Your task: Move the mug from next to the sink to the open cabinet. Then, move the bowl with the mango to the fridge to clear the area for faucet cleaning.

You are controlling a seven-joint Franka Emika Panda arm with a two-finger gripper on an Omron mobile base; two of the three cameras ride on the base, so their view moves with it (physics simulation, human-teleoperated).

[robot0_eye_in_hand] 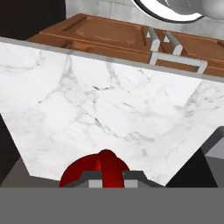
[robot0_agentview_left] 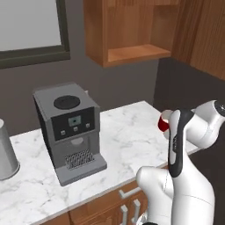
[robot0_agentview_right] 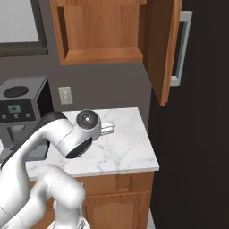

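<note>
Gripper (robot0_eye_in_hand: 106, 178) closed on the red mug (robot0_eye_in_hand: 94, 171), fingers pinching its loop handle, held above the white marble counter (robot0_agentview_left: 127, 132) near its right edge. Coffee machine (robot0_agentview_left: 70, 132) stands at the counter's rear left; open cabinet (robot0_agentview_left: 132, 30) hangs overhead.

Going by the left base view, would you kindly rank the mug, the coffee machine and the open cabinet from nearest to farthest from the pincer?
1. The mug: in the pincer, at the arm's wrist above the counter's right end.
2. The coffee machine: on the counter, well to the left.
3. The open cabinet: high on the wall, above and behind.
</note>
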